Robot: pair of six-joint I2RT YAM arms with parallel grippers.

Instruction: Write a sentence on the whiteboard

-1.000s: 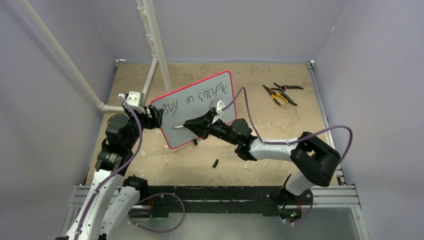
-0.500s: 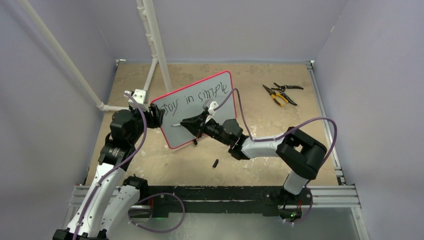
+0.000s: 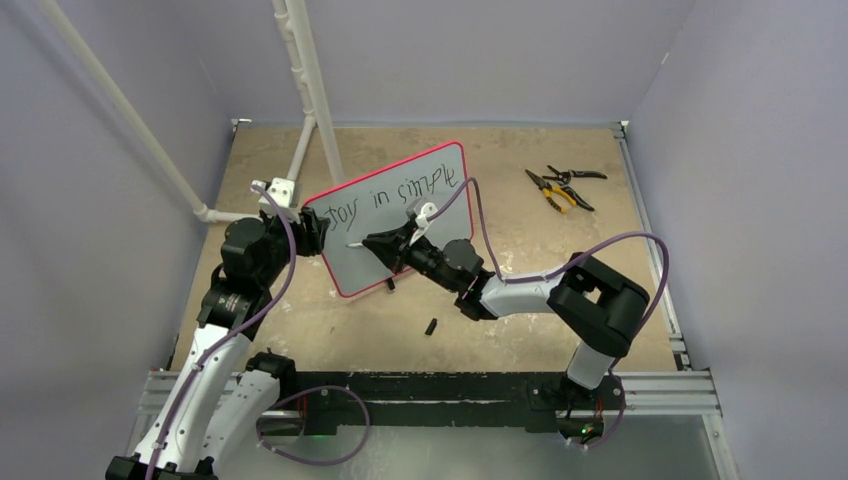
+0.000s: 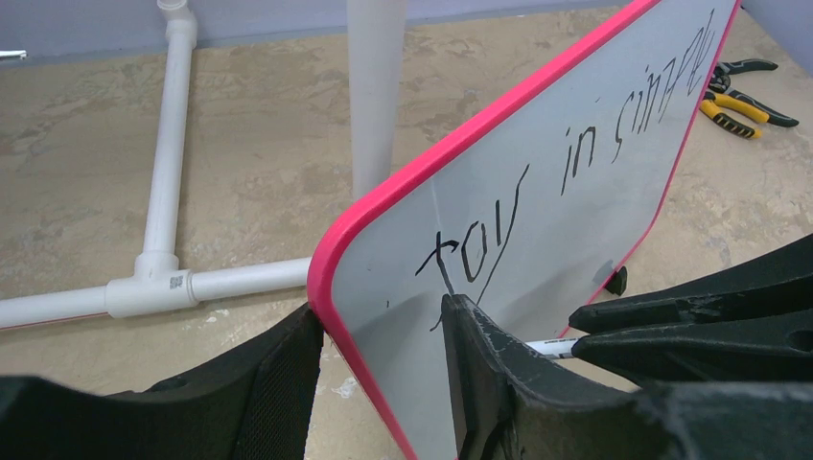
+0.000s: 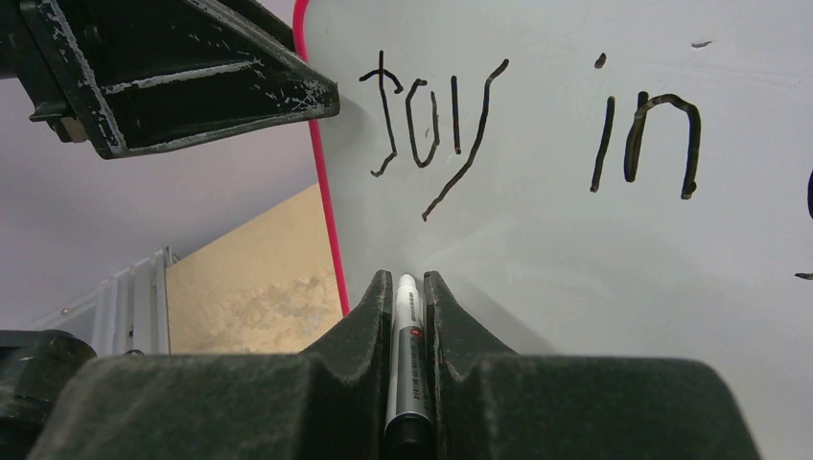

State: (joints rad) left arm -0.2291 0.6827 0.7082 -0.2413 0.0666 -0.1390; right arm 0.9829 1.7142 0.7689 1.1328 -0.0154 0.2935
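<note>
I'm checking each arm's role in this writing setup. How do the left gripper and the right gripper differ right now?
The left gripper grips the whiteboard's pink edge, one finger each side; the right gripper pinches a marker. The left gripper's jaws stand wider than the right gripper's, which nearly meet. The left gripper sits at the rim; the right gripper points at the face below the sentence. Both are black and at the same board.

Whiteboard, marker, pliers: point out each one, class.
whiteboard (image 3: pixel 345 268), top view, lower left face
marker (image 5: pixel 406 355), right wrist view, barrel
pliers (image 3: pixel 556 197), top view, yellow handle
</note>
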